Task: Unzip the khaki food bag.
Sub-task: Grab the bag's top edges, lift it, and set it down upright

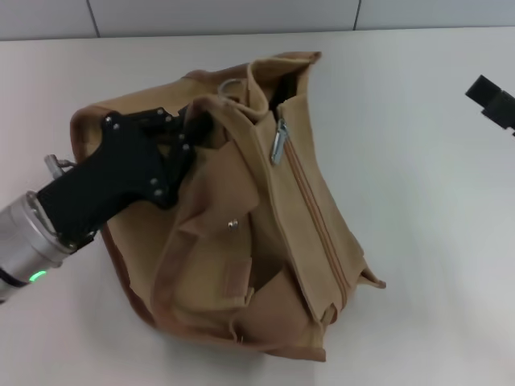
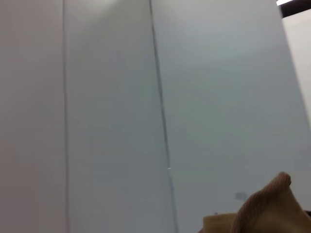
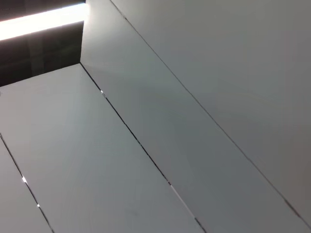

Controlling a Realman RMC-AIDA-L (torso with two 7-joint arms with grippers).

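The khaki food bag [image 1: 241,249] lies slumped on the table, its top zipper running from the far end toward the near right corner. The silver zipper pull [image 1: 278,141] hangs near the far end; beyond it a short dark gap shows, and below it the track looks closed. My left gripper [image 1: 195,129] reaches in from the left and is shut on the bag's fabric by the far handle. A tan corner of the bag [image 2: 272,208] shows in the left wrist view. Only a black part of my right gripper [image 1: 491,100] shows at the right edge, away from the bag.
The white table [image 1: 434,201] stretches to the right of the bag. A tiled wall [image 1: 241,16] runs along the far side. The right wrist view shows wall panels [image 3: 194,145] and a bright light strip.
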